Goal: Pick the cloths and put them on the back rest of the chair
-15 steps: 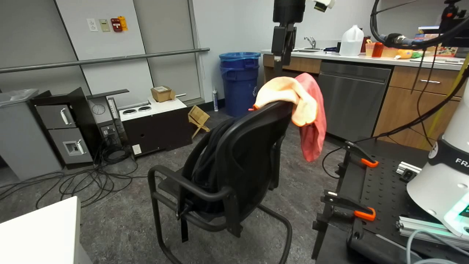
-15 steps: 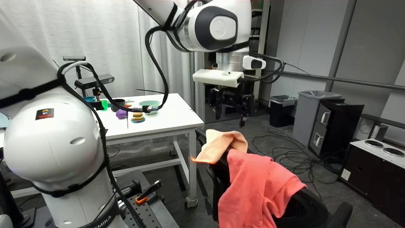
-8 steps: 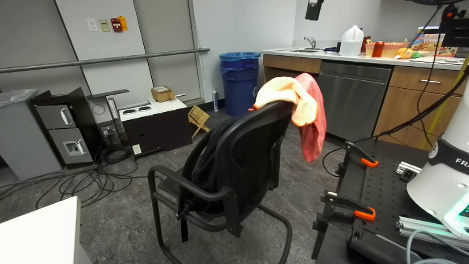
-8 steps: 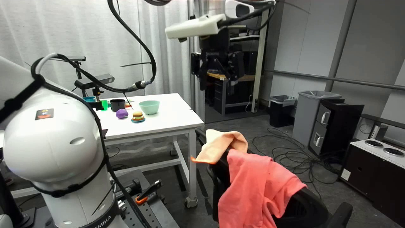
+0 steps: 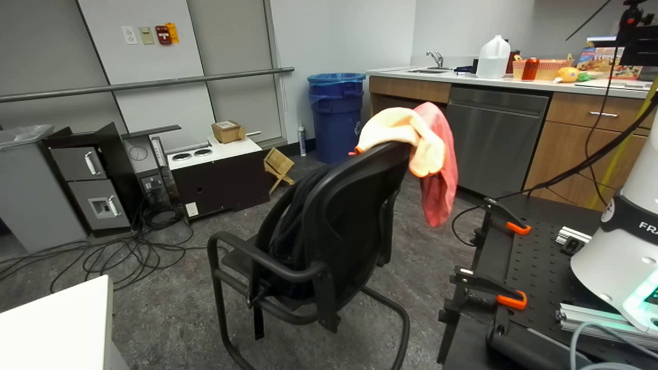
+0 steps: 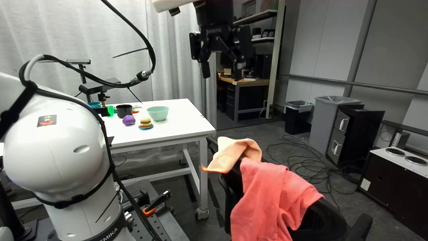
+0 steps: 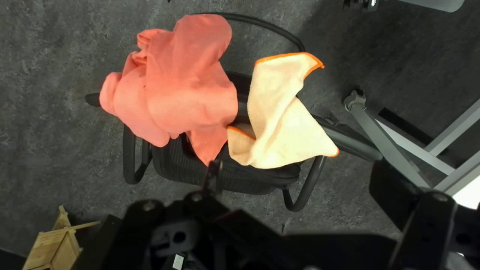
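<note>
The salmon cloth (image 6: 271, 201) hangs over the top of the black back rest (image 5: 349, 216) of the chair and droops down its side. The peach cloth (image 6: 234, 152), edged in orange, lies folded over the top edge beside it. Both cloths also show in an exterior view, salmon (image 5: 443, 159) and peach (image 5: 390, 128). In the wrist view the salmon cloth (image 7: 176, 82) and the peach cloth (image 7: 281, 123) lie side by side across the back rest (image 7: 242, 99). My gripper (image 6: 222, 73) is open and empty, high above the chair, its fingers spread and apart from both cloths.
A white table (image 6: 180, 124) with a green bowl (image 6: 157, 113) and toy food stands beside the chair. A black bag (image 5: 288, 246) sits on the chair seat. The robot's black base table (image 5: 545, 262) with clamps, a blue bin (image 5: 336, 118) and a counter (image 5: 406, 76) are around.
My gripper has risen well above the chair, shifting left in an exterior view and leaving the top of another. It stays open, and the cloths and chair have not moved.
</note>
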